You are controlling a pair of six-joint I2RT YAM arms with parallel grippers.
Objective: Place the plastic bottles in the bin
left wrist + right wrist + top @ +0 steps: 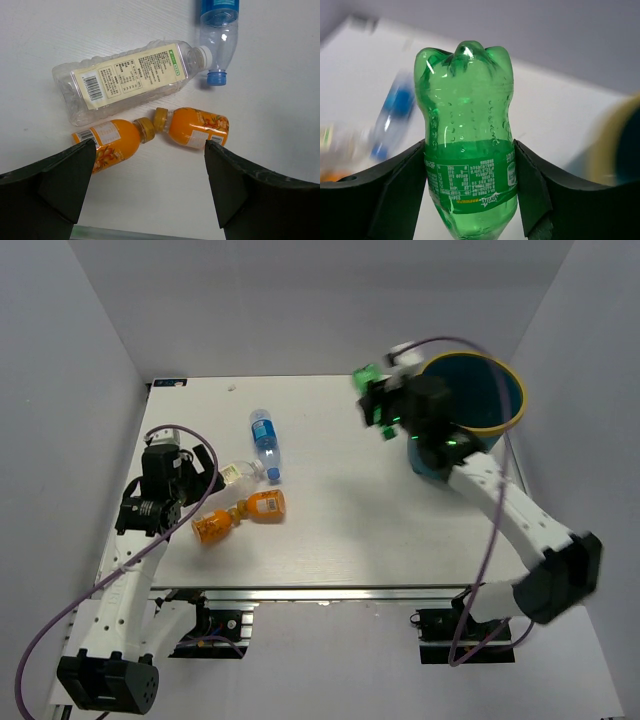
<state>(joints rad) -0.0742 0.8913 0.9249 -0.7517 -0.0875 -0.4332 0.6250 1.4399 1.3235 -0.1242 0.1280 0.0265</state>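
Risk on the left side: the left gripper (149,150) hangs wide open and empty over a cluster of plastic bottles near the left edge of the table (350,530). Directly beneath it one orange bottle (112,142) lies cap to cap with a second orange bottle (197,127). A clear white-labelled bottle (130,80) lies just beyond them, and the neck of a blue-labelled bottle (217,30) sits just beside its cap. All four lie on their sides. If you descend here, a finger may strike a neighbour and roll it toward the left edge. A round, slick body may also squirt out as the jaws close

Risk on the right side: the right gripper (469,150) has both fingers pressed against the label band of the green bottle (467,100), base pointing away from the wrist. It is near the far right corner, just beside the bin (519,412) and not above it. The thin shell may flex and slip. If you release before the bottle is over the opening, expect it to hit the yellow rim or drop outside. Keep the wrist from shoving the bin
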